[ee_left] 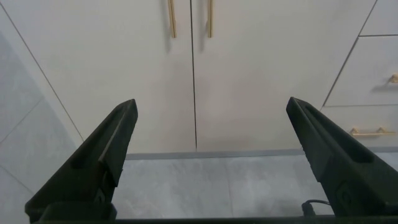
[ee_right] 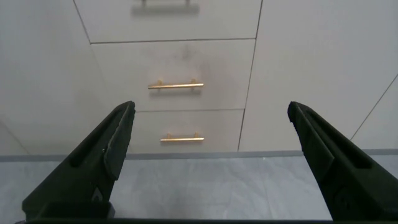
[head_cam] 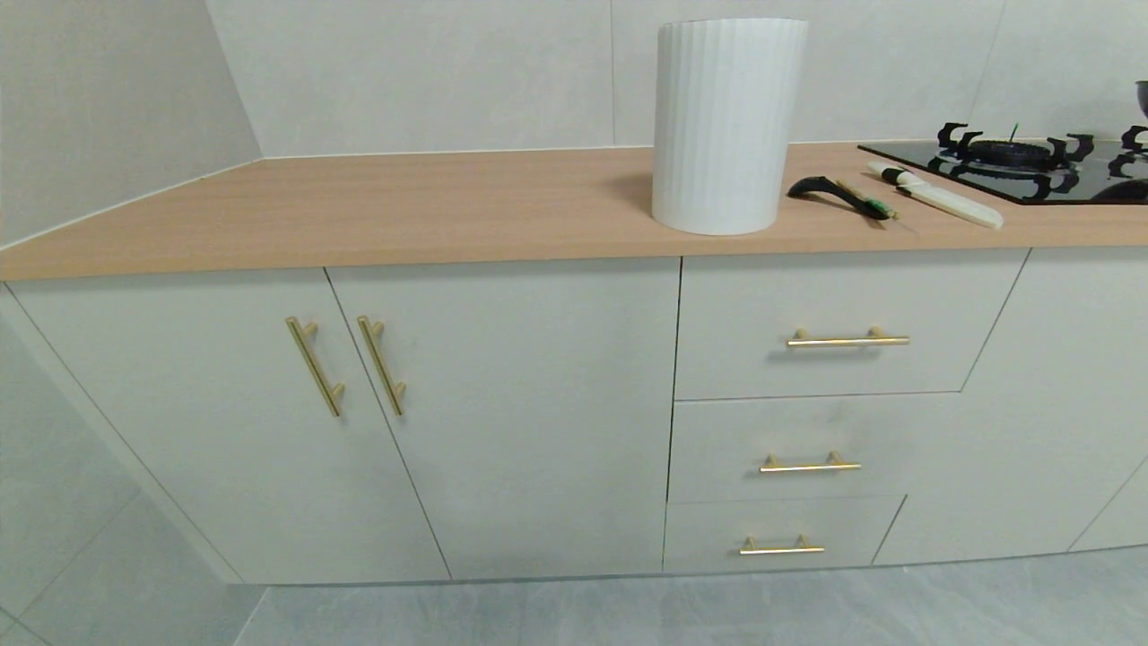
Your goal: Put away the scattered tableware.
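- Two pieces of tableware lie on the table (head_cam: 404,202), on the hob (head_cam: 1013,161) side of the white ribbed container (head_cam: 725,126): a black-handled tool (head_cam: 839,195) just beside it, and a white knife (head_cam: 942,195) past that.
- My left gripper (ee_left: 210,104): fingers wide apart, holding nothing, low before the double doors (ee_left: 193,74).
- My right gripper (ee_right: 210,107): fingers wide apart, empty, facing the drawers (ee_right: 175,68) below the container.

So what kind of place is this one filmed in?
Most likely a kitchen: a wooden countertop over drawers, a black gas hob at its right end, and a knife lying beside it.
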Tool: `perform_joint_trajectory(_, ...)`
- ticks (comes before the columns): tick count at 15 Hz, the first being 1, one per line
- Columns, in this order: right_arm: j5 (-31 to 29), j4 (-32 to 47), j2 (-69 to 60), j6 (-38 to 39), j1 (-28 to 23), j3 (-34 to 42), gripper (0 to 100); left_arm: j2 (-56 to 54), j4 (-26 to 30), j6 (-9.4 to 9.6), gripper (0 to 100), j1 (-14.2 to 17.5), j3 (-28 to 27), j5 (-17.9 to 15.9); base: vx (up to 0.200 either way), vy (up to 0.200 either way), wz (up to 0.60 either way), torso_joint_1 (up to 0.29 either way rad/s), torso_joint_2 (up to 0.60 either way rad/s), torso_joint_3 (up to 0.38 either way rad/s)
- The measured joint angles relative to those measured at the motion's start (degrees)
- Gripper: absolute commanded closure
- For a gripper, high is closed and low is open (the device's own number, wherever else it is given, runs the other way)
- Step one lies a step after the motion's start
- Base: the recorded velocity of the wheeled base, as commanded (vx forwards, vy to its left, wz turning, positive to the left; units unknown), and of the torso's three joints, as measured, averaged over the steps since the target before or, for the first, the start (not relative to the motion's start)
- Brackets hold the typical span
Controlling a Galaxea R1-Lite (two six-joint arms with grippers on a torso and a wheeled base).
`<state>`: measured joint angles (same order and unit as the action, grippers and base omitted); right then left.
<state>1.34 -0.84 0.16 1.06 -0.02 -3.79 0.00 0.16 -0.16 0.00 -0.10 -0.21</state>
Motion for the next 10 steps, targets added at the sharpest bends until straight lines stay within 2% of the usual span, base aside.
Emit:
perform_joint_trajectory(4,1.28,-0.17,6.4,0.49,1.89,-2.29,0,0.0,0.02,0.0,0,0.0,0.0,0.02,0.0,0.0,0.0,0.0,0.0,0.0)
perform_joint_trajectory(8,1.5,-0.39,15.38,2.11,10.8,-2.29,0,0.0,0.02,0.0,0,0.0,-0.04,0.02,0.0,0.0,0.0,0.0,0.0,0.0)
perform_joint_trajectory(10,1.5,-0.61,21.07,3.23,13.41,-3.25,0,0.0,0.0,0.0,0,0.0,-0.06,0.02,0.0,0.0,0.0,0.0,0.0,0.0)
